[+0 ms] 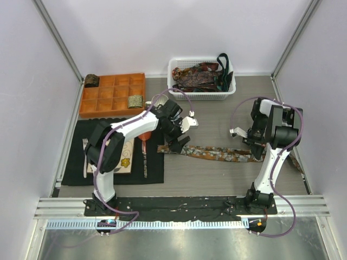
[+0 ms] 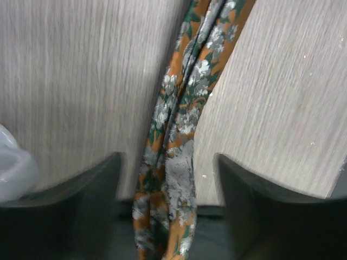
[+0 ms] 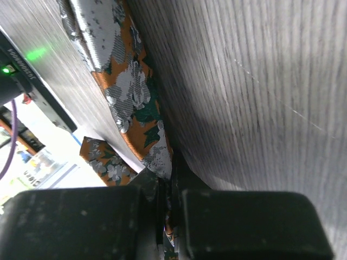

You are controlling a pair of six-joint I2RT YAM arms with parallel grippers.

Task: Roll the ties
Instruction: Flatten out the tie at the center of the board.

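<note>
A long orange tie with grey flowers and green leaves [image 1: 217,154] lies flat across the middle of the table. My left gripper [image 1: 177,142] hovers over its left end, jaws wide open; in the left wrist view the tie [image 2: 181,135] runs between the two dark fingers [image 2: 87,200] without touching them. My right gripper [image 1: 254,147] is shut on the tie near its right end; the right wrist view shows the fabric [image 3: 127,86] pinched between the closed jaws [image 3: 171,187]. Two small rolled ties [image 1: 135,101] [image 1: 91,80] sit at the orange tray.
A white basket [image 1: 187,93] with several unrolled ties stands at the back centre. The orange compartment tray [image 1: 111,97] is at the back left. A black mat [image 1: 76,157] at the left holds a floral plate [image 1: 126,157], fork and knife.
</note>
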